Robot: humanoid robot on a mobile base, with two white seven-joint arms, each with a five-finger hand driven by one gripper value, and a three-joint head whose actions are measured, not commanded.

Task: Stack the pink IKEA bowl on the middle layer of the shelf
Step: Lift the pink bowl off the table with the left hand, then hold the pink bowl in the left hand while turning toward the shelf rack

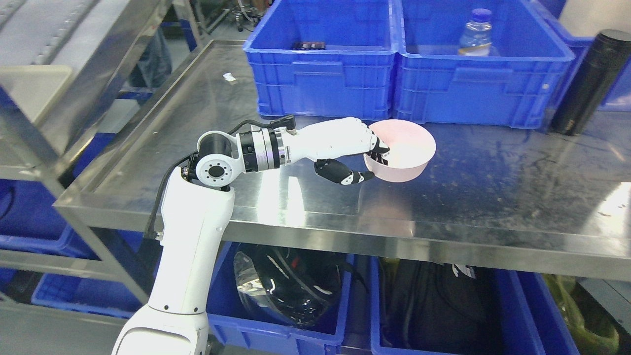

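Note:
A pink bowl (406, 150) is held above the steel shelf (305, 212), near its middle. My left hand (370, 160) reaches in from the lower left and grips the bowl's left rim: the fingers (378, 145) hook over the rim into the bowl, and the thumb (345, 175) presses under its outer wall. The bowl is lifted off the steel. The right arm does not show.
Two blue crates (323, 74) (480, 84) stand at the back of the shelf, the right one holding a water bottle (475, 34). A black cylinder (589, 81) stands at the far right. Another steel rack (44, 98) is at left. Blue bins (296, 335) sit below.

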